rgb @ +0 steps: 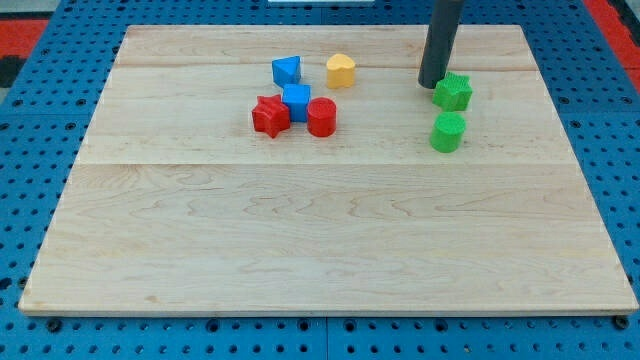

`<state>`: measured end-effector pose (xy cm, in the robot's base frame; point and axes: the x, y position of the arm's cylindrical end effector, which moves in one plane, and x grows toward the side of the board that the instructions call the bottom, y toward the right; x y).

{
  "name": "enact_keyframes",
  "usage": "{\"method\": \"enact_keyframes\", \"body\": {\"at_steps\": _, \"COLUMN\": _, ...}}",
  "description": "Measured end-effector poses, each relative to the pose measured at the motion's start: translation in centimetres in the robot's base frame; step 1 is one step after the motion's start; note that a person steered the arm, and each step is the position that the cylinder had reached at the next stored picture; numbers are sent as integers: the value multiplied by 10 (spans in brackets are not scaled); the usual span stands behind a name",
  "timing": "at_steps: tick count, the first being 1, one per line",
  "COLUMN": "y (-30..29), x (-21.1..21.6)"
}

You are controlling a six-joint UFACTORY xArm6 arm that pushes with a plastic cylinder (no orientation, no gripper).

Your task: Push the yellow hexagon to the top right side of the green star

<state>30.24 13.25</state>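
Note:
The one yellow block [341, 70] lies near the view's top centre; its shape looks rounded, more like a heart than a hexagon. The green star [453, 92] lies at the upper right of the board. My tip [432, 86] stands right at the star's upper left edge, touching it or nearly so. The rod rises from there out of the view's top. The yellow block is well to the left of my tip, with bare board between them.
A green rounded block [448, 132] lies just below the star. Left of the yellow block is a blue block [287, 70]. Below it, a blue cube [296, 101], a red star [270, 116] and a red cylinder [321, 117] are clustered. The wooden board [320, 250] sits on a blue pegboard.

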Motion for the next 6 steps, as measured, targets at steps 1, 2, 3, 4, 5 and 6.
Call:
{"method": "enact_keyframes", "body": {"at_steps": 1, "y": -27, "x": -20}}
{"method": "enact_keyframes", "body": {"at_steps": 2, "y": 35, "x": -23}}
{"method": "enact_keyframes", "body": {"at_steps": 3, "y": -1, "x": -34}}
{"method": "enact_keyframes", "body": {"at_steps": 4, "y": 1, "x": -68}}
{"method": "enact_keyframes", "body": {"at_steps": 5, "y": 11, "x": -84}}
{"method": "enact_keyframes", "body": {"at_steps": 6, "y": -40, "x": -103}}
